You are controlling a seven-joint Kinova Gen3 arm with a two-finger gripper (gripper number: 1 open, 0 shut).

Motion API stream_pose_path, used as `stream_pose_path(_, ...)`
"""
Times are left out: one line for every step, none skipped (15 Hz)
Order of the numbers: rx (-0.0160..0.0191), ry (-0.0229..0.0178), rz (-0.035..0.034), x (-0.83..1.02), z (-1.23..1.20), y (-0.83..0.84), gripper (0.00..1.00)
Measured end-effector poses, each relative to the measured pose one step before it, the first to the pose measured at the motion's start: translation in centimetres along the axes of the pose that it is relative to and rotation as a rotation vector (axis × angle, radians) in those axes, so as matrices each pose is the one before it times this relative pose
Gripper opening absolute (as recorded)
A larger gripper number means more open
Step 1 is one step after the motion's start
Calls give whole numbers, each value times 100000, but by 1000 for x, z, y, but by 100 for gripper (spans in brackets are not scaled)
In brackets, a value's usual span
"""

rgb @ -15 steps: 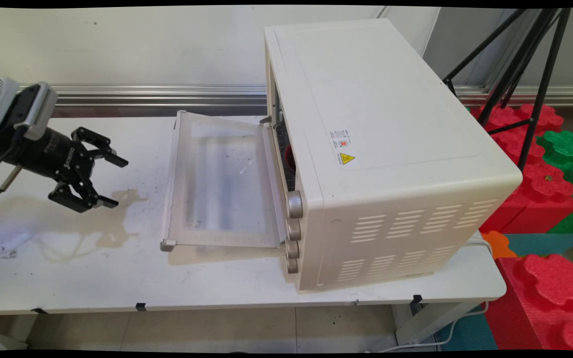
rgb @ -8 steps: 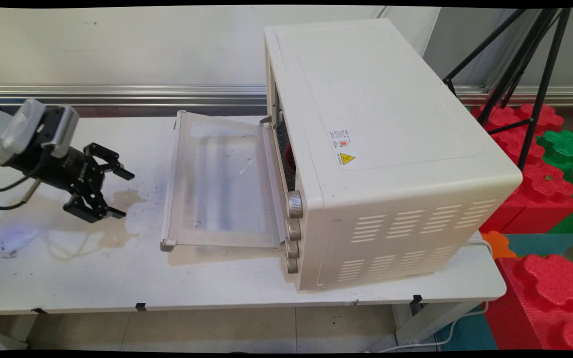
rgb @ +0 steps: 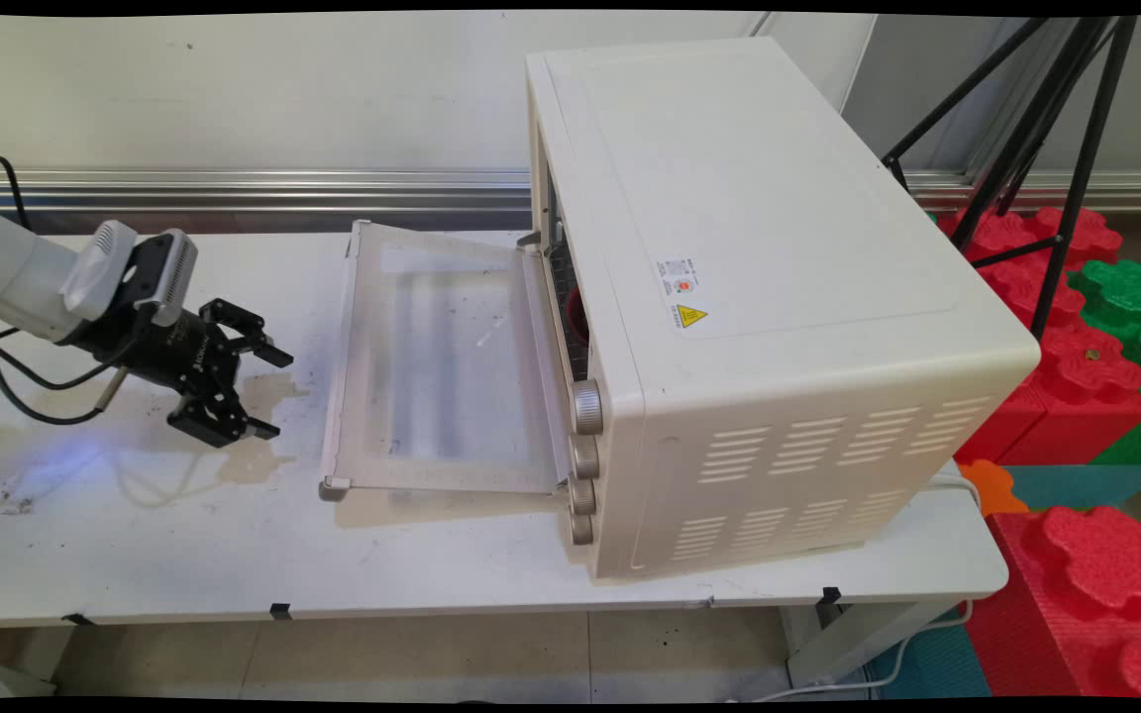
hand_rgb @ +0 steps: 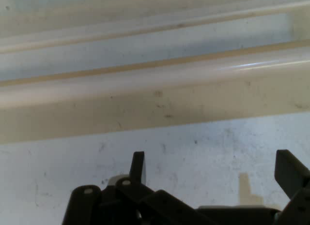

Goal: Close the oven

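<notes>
**Gripper spread and empty, low over the tabletop beside the oven's dropped door**

Your gripper sits low over the left part of the table, its two fingers spread wide with nothing between them. It points toward the free edge of the oven door and is near that edge, not touching it. In the hand view the fingers rise from the bottom edge with bare, scuffed tabletop between them, and the pale rim of the door runs across the picture just ahead. That tells you the hand is held close to level, and roughly at the height of the door's lip.

The toaster oven stands on the right half of the table, its front facing left, so the hinged door has folded down and lies almost flat, held a little above the tabletop. That is why the door's outer edge is the nearest part of the oven to your hand. The four knobs run down the front's near corner. Inside the opening you can make out a wire rack and something dark red behind it; you cannot tell what it is from here.

Your gripper's brownish shadow falls on the tabletop right under and just beyond the fingers. Behind the table's right end stand a black tripod and red and green foam blocks.
</notes>
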Motion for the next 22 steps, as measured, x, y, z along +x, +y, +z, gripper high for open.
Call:
stream_pose_path(-97, 243, -212, -135, 375, -146, 100)
stream_pose_path(-98, 226, -140, -108, 279, -122, 100)
stream_pose_path(-120, 151, -79, -56, 182, -79, 100)
stream_pose_path(-173, 174, -96, -103, 243, -93, 100)
stream_pose_path(-119, 128, -45, -63, 147, -56, 0)
stream_pose_path(-86, 225, -89, -71, 196, -72, 0)
stream_pose_path(-77, 161, -7, -37, 125, -44, 0)
stream_pose_path(-69, 336, -170, -37, 172, -76, 0)
stream_pose_path(-66, 332, -241, -19, 140, -57, 0)
stream_pose_path(-92, 432, -353, -19, 155, -58, 0)
stream_pose_path(-159, 371, -432, -34, 160, -49, 0)
stream_pose_path(-172, 480, -557, -50, 180, -45, 0)
stream_pose_path(-123, 464, -486, -35, 144, -53, 0)
stream_pose_path(-74, 384, -341, -11, 99, -41, 0)
stream_pose_path(-12, 645, -498, -7, 130, -68, 0)
stream_pose_path(-16, 415, -304, 0, 87, -45, 0)
stream_pose_path(-26, 695, -522, 21, 144, -76, 0)
stream_pose_path(-10, 477, -339, 22, 90, -49, 0)
stream_pose_path(-39, 745, -491, 26, 143, -67, 0)
stream_pose_path(-18, 487, -302, 15, 90, -41, 0)
stream_pose_path(37, 829, -329, 21, 135, -61, 0)
stream_pose_path(32, 536, -159, 16, 86, -38, 0)
